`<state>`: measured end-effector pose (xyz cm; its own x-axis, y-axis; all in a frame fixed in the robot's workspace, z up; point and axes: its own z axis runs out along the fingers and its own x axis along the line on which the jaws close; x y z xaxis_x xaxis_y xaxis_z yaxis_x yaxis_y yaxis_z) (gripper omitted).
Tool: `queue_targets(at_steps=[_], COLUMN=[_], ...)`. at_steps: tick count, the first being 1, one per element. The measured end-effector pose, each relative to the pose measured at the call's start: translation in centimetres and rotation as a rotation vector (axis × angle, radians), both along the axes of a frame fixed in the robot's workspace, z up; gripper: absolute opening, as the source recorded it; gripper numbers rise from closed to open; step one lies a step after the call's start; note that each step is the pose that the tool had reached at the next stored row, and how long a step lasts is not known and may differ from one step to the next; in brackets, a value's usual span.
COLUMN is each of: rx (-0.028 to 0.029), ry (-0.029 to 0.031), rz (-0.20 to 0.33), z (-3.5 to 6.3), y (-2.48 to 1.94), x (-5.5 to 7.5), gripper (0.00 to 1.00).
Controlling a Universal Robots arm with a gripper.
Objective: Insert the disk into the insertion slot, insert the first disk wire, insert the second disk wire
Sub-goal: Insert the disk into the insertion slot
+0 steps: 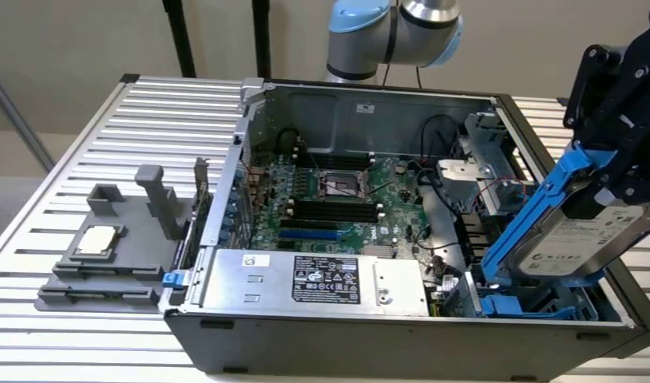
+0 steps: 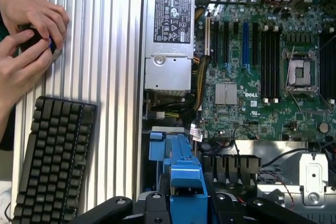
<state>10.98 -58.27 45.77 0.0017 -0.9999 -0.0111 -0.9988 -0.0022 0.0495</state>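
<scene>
Slatted table (image 1: 165,112), open case (image 1: 410,351): my gripper (image 1: 615,179) is clamped on the disk (image 1: 576,239), tilted over the insertion slot (image 1: 522,307) in the case's corner.

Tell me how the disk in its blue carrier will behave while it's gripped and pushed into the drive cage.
The disk is a metal slab, so probably rigid and heavy for its size; held tilted by the gripper, it may tend to pivot. Its blue carrier looks like thin plastic, likely flexing slightly if pushed against the insertion slot.

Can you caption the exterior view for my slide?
Gripper holds the disk tilted over the insertion slot in an open computer.
</scene>
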Motion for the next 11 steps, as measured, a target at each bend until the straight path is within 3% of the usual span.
queue_targets(at_steps=[6,11], rx=[0.005,0.0161], ry=[0.0,0.0002], rz=[0.0,0.0], z=[-0.56,-0.69], y=[-0.05,-0.69], x=[0.09,0.14], gripper=[0.32,0.32])
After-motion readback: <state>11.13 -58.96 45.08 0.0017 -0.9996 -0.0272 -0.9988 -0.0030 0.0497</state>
